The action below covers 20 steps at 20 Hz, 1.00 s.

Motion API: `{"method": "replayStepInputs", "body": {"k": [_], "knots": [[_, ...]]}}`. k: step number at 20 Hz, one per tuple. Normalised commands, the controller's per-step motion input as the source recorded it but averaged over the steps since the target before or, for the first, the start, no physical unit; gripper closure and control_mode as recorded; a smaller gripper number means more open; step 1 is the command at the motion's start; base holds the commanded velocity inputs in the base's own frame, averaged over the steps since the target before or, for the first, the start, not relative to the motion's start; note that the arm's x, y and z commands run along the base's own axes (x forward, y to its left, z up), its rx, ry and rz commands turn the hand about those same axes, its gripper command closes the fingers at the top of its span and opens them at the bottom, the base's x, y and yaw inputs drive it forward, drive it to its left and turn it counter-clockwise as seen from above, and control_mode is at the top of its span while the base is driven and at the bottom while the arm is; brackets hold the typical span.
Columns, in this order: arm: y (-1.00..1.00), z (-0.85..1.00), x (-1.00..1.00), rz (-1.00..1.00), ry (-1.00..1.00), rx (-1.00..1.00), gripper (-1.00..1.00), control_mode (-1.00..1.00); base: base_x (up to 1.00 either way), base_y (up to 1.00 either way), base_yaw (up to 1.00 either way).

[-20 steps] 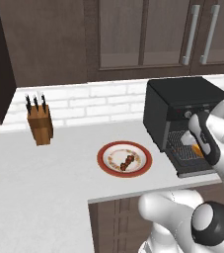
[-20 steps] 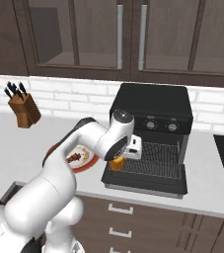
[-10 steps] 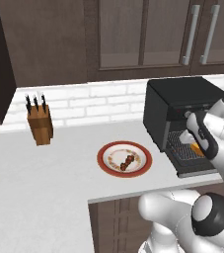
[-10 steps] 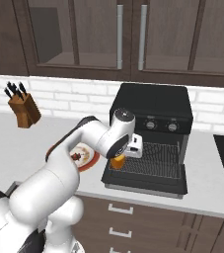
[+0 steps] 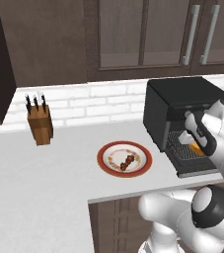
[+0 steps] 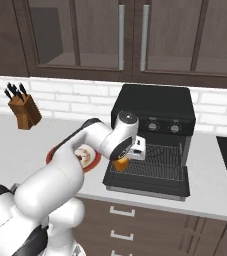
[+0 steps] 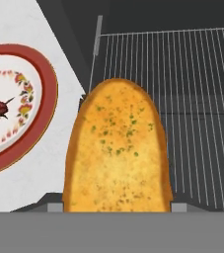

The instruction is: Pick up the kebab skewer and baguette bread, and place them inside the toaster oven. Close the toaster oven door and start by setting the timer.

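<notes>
Working left to right, I have the knife block [image 5: 40, 124] far off at the desk's [image 5: 44, 178] left end, then the red-rimmed plate [image 5: 124, 158] with the kebab skewer [image 5: 127, 162] lying on it, untouched, well apart from my end effector [image 6: 123, 161]. The end effector is pinching the baguette bread [image 7: 117, 148], whose long axis runs straight out ahead of the hand, its rounded tip pointing at the wire rack [image 7: 182, 99] inside the toaster oven [image 6: 152, 127]. In the hand view the loaf's far end lies just over the rack's near left corner, so I judge the coming move to be a short push forward and a little to the right, then a release. The toaster oven door [image 6: 147, 186] hangs open below, leaving room to enter. Dark cabinets [image 5: 148, 34] and white brick tile back the desk.
</notes>
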Motion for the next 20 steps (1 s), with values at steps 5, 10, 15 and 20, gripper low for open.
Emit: {"method": "replayStepInputs", "body": {"k": [5,10,15,20], "knots": [[-0.1,-0.12,0.08,0.0,0.0,0.0,1.0,-1.0,0.0,0.0,0.0],[-0.01,-0.02,0.14,0.0,0.0,0.0,1.0,-1.0,0.0,0.0,0.0],[0.0,-0.07,0.11,0.0,0.0,0.0,1.0,-1.0,0.0,0.0,0.0],[0.0,-0.14,0.04,0.0,0.0,0.0,1.0,-1.0,0.0,0.0,0.0]]}}
